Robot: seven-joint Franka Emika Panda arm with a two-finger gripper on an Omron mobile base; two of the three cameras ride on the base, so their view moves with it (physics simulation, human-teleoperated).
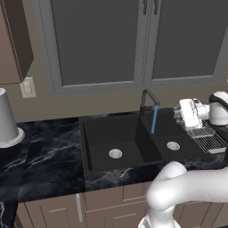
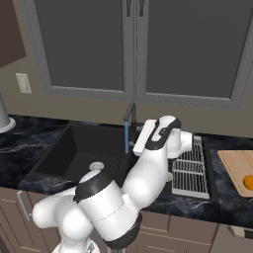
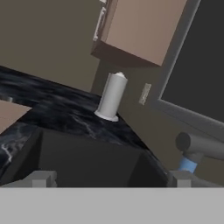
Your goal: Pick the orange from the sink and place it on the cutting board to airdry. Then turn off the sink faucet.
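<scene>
- The small round bright-orange orange (image 2: 249, 182) lies on the flat light tan wooden cutting board (image 2: 236, 164), at the right end of the black marbled counter (image 1: 44, 156), close to the board's right side where the right base view cuts it off.
- The black rectangular double-basin sink (image 1: 107, 133) sits in the middle of the counter, a round silver drain (image 1: 115, 153) in its left basin and another in the right.
- The thin dark grey gooseneck sink faucet (image 1: 149, 100) stands at the sink's back edge; a blue water stream (image 1: 154, 120) falls from its spout into the right basin.
- The two-finger gripper (image 3: 109, 178) hangs above the sink beside the faucet's spout, its fingertips (image 3: 41, 178) spread wide apart with nothing between them.
- A silver wire dish rack (image 2: 190, 168) rests in the right end of the sink, inside its right edge.
- A white cylindrical paper-towel roll (image 1: 6, 118) stands upright near the counter's left back edge.
</scene>
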